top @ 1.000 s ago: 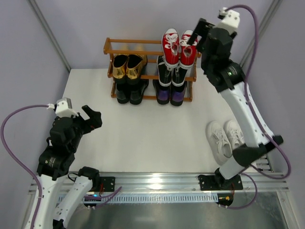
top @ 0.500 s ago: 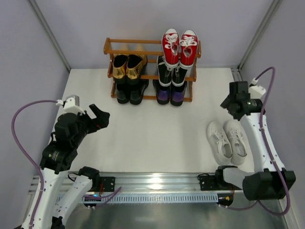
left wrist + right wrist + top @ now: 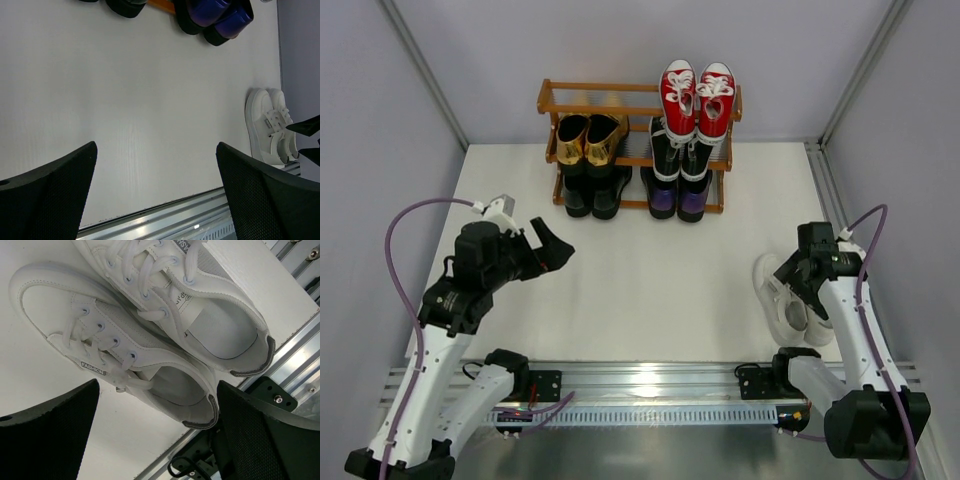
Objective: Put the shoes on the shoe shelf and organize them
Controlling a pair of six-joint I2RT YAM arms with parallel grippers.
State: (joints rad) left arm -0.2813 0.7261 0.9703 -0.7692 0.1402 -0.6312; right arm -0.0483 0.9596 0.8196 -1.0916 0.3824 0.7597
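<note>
White sneakers (image 3: 776, 294) half hidden below R tool (image 3: 806, 278), jaws wide.

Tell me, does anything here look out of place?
Yes: the white sneakers lie on the table near its right edge, far from the shoe shelf, where every other pair in view already sits. Nothing looks spilled or damaged.

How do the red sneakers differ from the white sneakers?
Place: red sneakers sit on the top tier of the shoe shelf; white sneakers lie on the table, front right.
Colour: red sneakers are red with white toes; white sneakers are mostly white.
The open right gripper hovers over the white sneakers, none near the red sneakers.
Both are laced pairs, side by side.
</note>
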